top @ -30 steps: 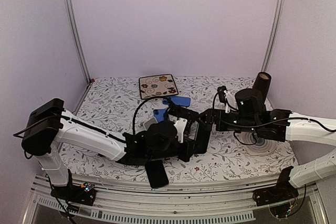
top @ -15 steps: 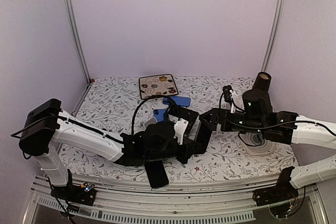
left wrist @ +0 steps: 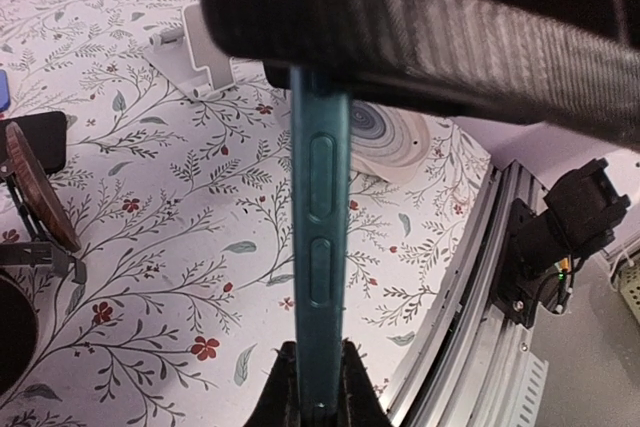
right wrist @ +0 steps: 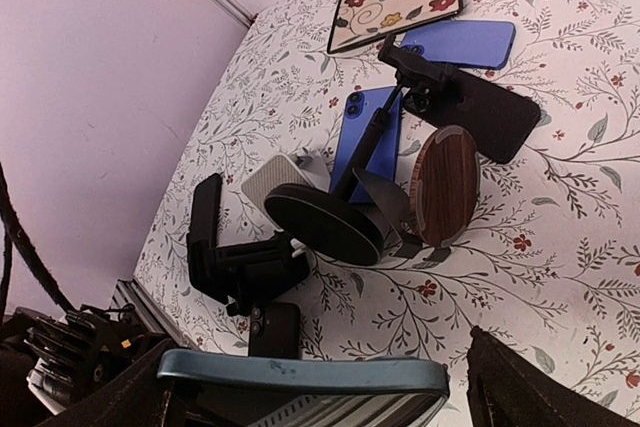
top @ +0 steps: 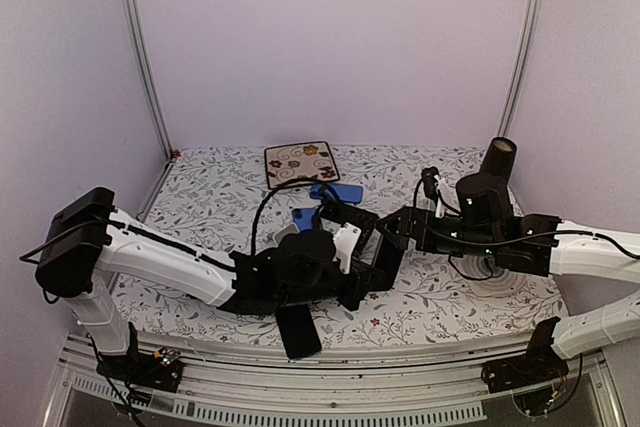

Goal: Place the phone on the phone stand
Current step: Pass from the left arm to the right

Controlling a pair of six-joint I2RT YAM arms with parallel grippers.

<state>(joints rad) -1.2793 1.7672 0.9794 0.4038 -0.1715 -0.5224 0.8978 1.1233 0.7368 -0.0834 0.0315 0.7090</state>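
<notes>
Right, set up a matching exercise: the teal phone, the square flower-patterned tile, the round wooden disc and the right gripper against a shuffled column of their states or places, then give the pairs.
Column one
1. teal phone with side buttons
2. square flower-patterned tile
3. round wooden disc
4. right gripper

Column two
A. propped up at a tilt
B. open
C. clamped edge-on in the left gripper
D. lying flat at the far side of the leaf-print table

Pairs: 1-C, 2-D, 3-A, 4-B
</notes>
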